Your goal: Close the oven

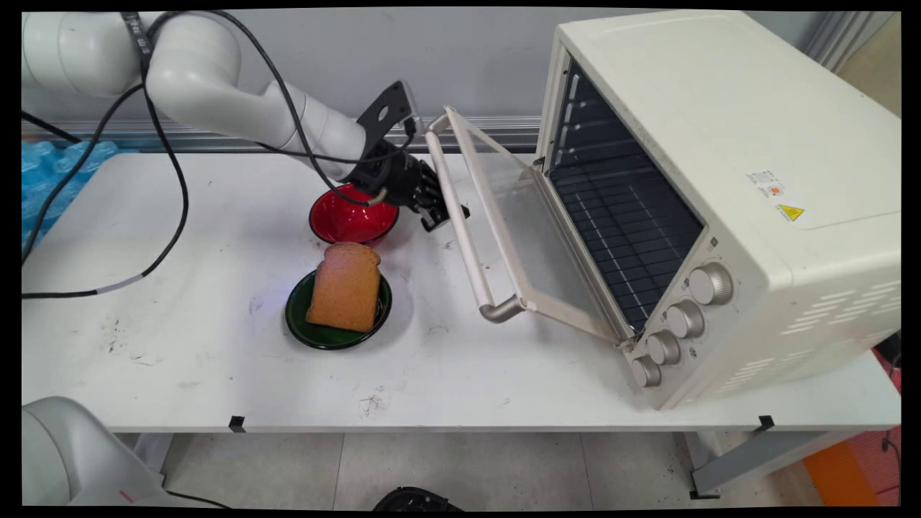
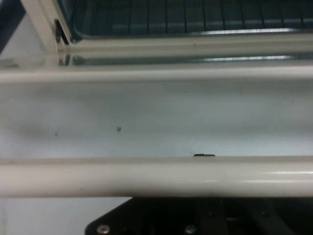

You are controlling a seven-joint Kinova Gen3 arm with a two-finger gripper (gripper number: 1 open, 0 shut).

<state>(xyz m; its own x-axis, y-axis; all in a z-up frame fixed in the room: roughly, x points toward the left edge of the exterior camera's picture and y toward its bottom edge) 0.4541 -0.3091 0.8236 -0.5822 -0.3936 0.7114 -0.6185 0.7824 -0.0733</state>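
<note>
White table [image 1: 216,345]: hand [image 1: 442,216] seemingly touches smooth door handle [image 1: 460,223].

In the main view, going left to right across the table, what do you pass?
Green plate with the bread slice on it → gripper at the oven door's handle → open glass door → toaster oven.

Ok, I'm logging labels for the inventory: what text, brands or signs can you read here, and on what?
No wording can be read.
Toaster oven, top: a white sticker with print too small to read.
Beside it, a yellow warning triangle sign; no words legible.
Knobs: markings not legible.
</note>
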